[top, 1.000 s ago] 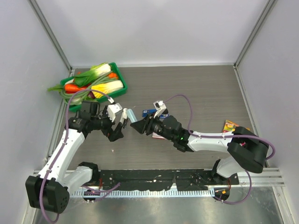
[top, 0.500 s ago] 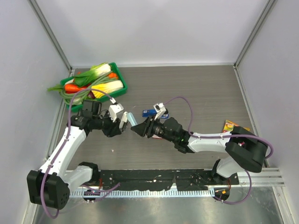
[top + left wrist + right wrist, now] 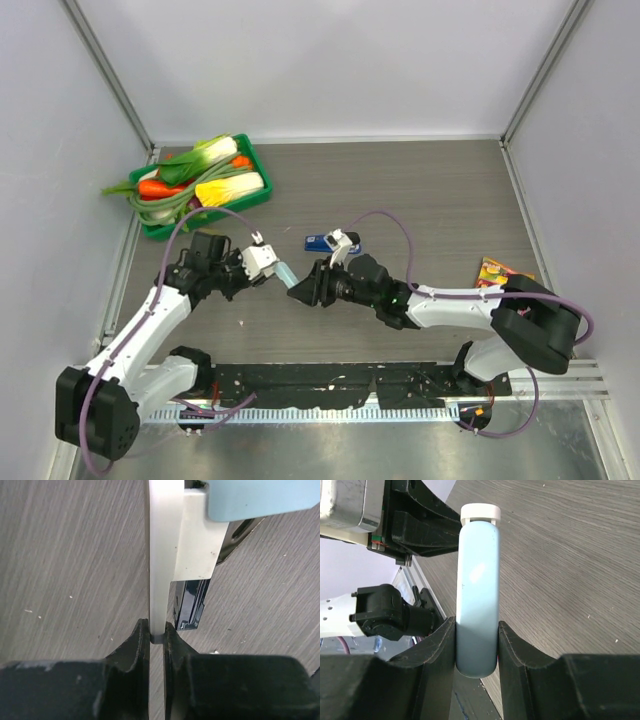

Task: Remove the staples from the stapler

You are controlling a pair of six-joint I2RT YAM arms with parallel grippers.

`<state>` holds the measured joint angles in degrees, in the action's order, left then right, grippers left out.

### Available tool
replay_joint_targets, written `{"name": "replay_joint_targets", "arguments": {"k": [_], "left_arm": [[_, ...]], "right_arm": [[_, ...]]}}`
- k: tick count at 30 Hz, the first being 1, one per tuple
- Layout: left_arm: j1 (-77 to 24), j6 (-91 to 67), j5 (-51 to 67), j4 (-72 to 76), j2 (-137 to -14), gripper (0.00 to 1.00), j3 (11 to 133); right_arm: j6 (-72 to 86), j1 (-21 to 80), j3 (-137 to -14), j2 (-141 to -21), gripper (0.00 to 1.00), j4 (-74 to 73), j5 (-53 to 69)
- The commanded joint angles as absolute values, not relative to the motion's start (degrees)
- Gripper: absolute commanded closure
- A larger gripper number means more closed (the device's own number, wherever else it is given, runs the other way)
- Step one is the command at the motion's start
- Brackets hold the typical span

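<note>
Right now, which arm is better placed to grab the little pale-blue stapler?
Neither: the left fingers already pinch the stapler's thin white base. The right fingers grip its pale-blue body.

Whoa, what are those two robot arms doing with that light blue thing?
Both arms are holding one pale-blue stapler between them. The right gripper is clamped on its blue body, and the left gripper pinches its thin white base. They're working on it to take its staples out.
</note>
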<state>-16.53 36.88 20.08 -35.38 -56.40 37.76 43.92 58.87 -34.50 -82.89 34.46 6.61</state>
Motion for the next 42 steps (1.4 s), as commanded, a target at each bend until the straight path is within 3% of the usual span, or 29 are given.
{"name": "replay_joint_targets", "arguments": {"k": [1, 12, 17, 20, 21, 23, 24, 27, 37, 42], "left_arm": [[-16.87, 43.4, 9.76, -28.75, -55.28, 1.0, 36.48], [-25.13, 56.68, -4.29, -18.29, -54.32, 1.0, 31.2], [-25.49, 46.08, -1.77, -25.54, -56.42, 1.0, 36.38], [-25.58, 38.16, 4.21, -32.49, -55.11, 0.9, 39.98], [-25.58, 35.36, 5.52, -34.26, -54.59, 0.68, 41.64], [-25.49, 33.58, 8.52, -39.69, -53.45, 0.49, 43.41], [-25.58, 31.05, 9.13, -41.21, -53.09, 0.34, 45.16], [-25.58, 26.21, 10.98, -46.65, -52.56, 0.19, 49.02], [-20.84, 13.27, 11.6, -55.89, -52.74, 0.01, 63.36], [-16.36, 9.32, 7.55, -56.51, -51.68, 0.0, 66.26]], "right_arm": [[38.41, 59.59, -34.19, -76.74, 0.99, 33.58, 8.8], [27.6, 59.59, -35.07, -71.64, 0.99, 19.17, 4.4], [28.73, 59.59, -34.54, -71.36, 0.99, 20.12, 3.87], [29.44, 59.5, -35.94, -73.03, 0.99, 21.88, 2.9], [29.27, 59.59, -36.73, -74.08, 0.99, 22.06, 1.86], [28.48, 59.5, -39.98, -75.4, 0.99, 21.54, 0.45], [27.35, 59.5, -41.47, -77.15, 0.99, 21.1, 0.27], [25.15, 59.41, -47.01, -80.23, 0.99, 19.6, -4.04], [21.72, 59.24, -57.64, -90.17, 0.99, 19.34, -4.31], [17.06, 60.02, -64.85, -99.55, 0.99, 14.51, -4.83]]}}
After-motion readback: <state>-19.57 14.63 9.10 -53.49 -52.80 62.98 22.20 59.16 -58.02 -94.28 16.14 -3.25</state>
